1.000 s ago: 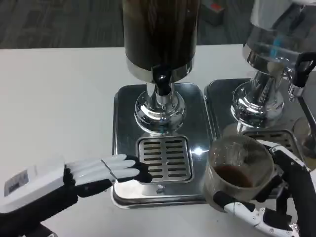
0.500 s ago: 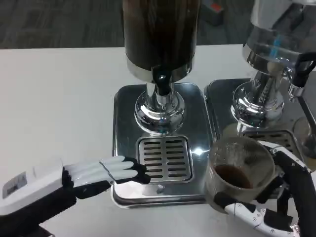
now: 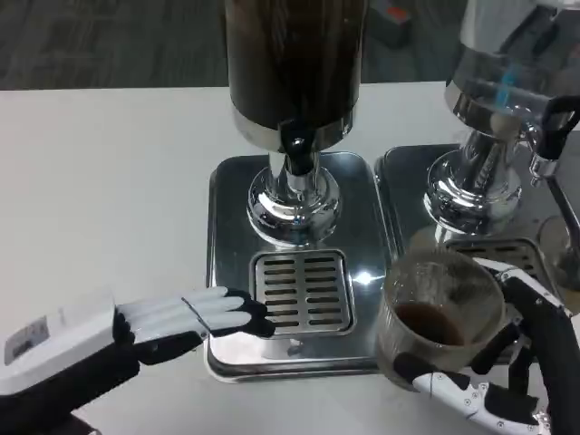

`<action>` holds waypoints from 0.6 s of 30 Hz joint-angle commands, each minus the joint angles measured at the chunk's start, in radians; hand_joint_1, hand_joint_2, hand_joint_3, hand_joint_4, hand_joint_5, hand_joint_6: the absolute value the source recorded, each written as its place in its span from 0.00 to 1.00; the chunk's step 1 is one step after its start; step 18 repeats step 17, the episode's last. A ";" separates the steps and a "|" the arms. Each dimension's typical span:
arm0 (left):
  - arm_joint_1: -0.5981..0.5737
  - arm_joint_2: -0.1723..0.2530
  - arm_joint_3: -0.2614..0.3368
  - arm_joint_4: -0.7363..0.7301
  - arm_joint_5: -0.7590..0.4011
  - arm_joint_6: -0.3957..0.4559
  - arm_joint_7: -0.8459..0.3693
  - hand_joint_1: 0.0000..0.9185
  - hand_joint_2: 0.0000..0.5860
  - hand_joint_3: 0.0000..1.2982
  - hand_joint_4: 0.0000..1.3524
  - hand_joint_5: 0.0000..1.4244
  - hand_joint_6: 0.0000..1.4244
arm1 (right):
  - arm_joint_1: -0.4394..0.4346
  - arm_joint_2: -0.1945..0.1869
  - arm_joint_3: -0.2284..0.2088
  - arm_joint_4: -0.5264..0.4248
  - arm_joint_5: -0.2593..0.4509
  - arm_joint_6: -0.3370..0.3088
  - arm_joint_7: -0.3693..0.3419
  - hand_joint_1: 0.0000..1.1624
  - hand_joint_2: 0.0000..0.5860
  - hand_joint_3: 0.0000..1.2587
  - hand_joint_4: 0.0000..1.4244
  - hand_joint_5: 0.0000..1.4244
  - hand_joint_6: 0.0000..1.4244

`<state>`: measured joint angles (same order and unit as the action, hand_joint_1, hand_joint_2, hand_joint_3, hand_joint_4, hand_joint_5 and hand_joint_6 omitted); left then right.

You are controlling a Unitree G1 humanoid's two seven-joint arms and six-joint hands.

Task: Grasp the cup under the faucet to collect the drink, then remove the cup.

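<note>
1. At the desk's near edge, toward the right corner: right hand (image 3: 507, 362) wrapped around the cup (image 3: 439, 317), fingers clamped on its sides. Clear cup, upright, a little dark drink in the bottom, held off to the right of the faucet (image 3: 297, 149) rather than under it.
2. Near the left of the near edge: left hand (image 3: 172, 317) held level in the air, fingers straight and close together, holding nothing, dark fingertips (image 3: 254, 319) reaching over the left rim of the steel tray (image 3: 227, 217).
3. In the tray's front half: slotted drip grate (image 3: 302, 290), bare, just beside the left fingertips.
4. Further back, mid-desk: dark-filled drink dispenser (image 3: 294, 63) on a shiny chrome foot (image 3: 294, 204), black faucet pointing down over the grate.
5. Toward the right edge: second dispenser (image 3: 507, 63), clear and chrome, on its own tray (image 3: 403, 172) with its own grate (image 3: 494, 252) behind the cup.
6. White desk (image 3: 100, 181), smooth and matte.
7. Beyond the far edge: grey carpeted floor (image 3: 109, 41); a small box (image 3: 391, 20) with a red patch lying on it.
</note>
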<state>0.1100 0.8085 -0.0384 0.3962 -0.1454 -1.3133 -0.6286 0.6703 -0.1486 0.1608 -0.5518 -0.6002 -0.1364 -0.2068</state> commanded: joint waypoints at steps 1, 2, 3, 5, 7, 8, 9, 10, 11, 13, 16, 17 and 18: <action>0.009 0.014 0.008 -0.002 0.003 0.004 0.014 0.00 0.16 0.14 0.08 0.07 0.16 | -0.007 0.003 -0.009 -0.028 0.016 -0.041 -0.006 0.77 0.31 0.49 0.49 0.66 0.88; 0.009 0.014 0.008 -0.002 0.003 0.004 0.014 0.00 0.16 0.14 0.08 0.07 0.16 | -0.007 0.003 -0.009 -0.028 0.016 -0.042 -0.006 0.77 0.31 0.49 0.49 0.66 0.88; 0.009 0.014 0.008 -0.002 0.003 0.004 0.014 0.00 0.16 0.14 0.08 0.07 0.16 | -0.007 0.003 -0.009 -0.028 0.016 -0.042 -0.006 0.77 0.31 0.49 0.49 0.66 0.88; 0.010 0.014 0.009 -0.002 0.004 0.004 0.015 0.00 0.16 0.14 0.08 0.07 0.15 | -0.008 0.003 -0.010 -0.027 0.017 -0.042 -0.005 0.77 0.30 0.49 0.49 0.66 0.88; 0.011 0.014 0.009 -0.003 0.005 0.003 0.015 0.00 0.16 0.14 0.08 0.07 0.15 | -0.008 0.002 -0.010 -0.027 0.017 -0.042 -0.005 0.77 0.30 0.49 0.50 0.66 0.88; 0.011 0.014 0.009 -0.004 0.005 0.003 0.015 0.00 0.16 0.14 0.08 0.07 0.15 | -0.008 0.002 -0.011 -0.027 0.018 -0.042 -0.005 0.77 0.30 0.49 0.50 0.66 0.88; 0.011 0.014 0.010 -0.004 0.006 0.003 0.015 0.00 0.16 0.14 0.08 0.07 0.15 | -0.008 0.002 -0.011 -0.027 0.018 -0.042 -0.004 0.77 0.30 0.49 0.50 0.66 0.89; 0.011 0.014 0.010 -0.003 0.007 0.002 0.015 0.00 0.16 0.14 0.08 0.07 0.15 | -0.008 0.002 -0.011 -0.028 0.018 -0.042 -0.004 0.77 0.30 0.50 0.50 0.66 0.89; 0.011 0.014 0.010 -0.003 0.007 0.003 0.015 0.00 0.16 0.14 0.08 0.07 0.15 | -0.009 0.002 -0.012 -0.028 0.018 -0.043 -0.004 0.77 0.30 0.50 0.50 0.66 0.89; 0.009 0.014 0.011 -0.003 0.007 0.003 0.014 0.00 0.16 0.14 0.08 0.07 0.15 | -0.010 0.002 -0.013 -0.028 0.019 -0.042 -0.003 0.77 0.30 0.50 0.50 0.66 0.89; 0.007 0.015 0.011 -0.002 0.008 0.004 0.014 0.00 0.16 0.14 0.08 0.07 0.15 | -0.012 0.002 -0.014 -0.026 0.020 -0.042 -0.002 0.77 0.30 0.50 0.50 0.66 0.89; 0.006 0.015 0.011 -0.001 0.009 0.003 0.013 0.00 0.16 0.14 0.08 0.07 0.15 | -0.013 0.003 -0.014 -0.025 0.020 -0.043 -0.003 0.77 0.30 0.50 0.50 0.66 0.89; 0.006 0.015 0.011 -0.001 0.009 0.003 0.013 0.00 0.16 0.14 0.08 0.07 0.15 | -0.013 0.003 -0.014 -0.025 0.020 -0.043 -0.003 0.77 0.30 0.50 0.50 0.66 0.89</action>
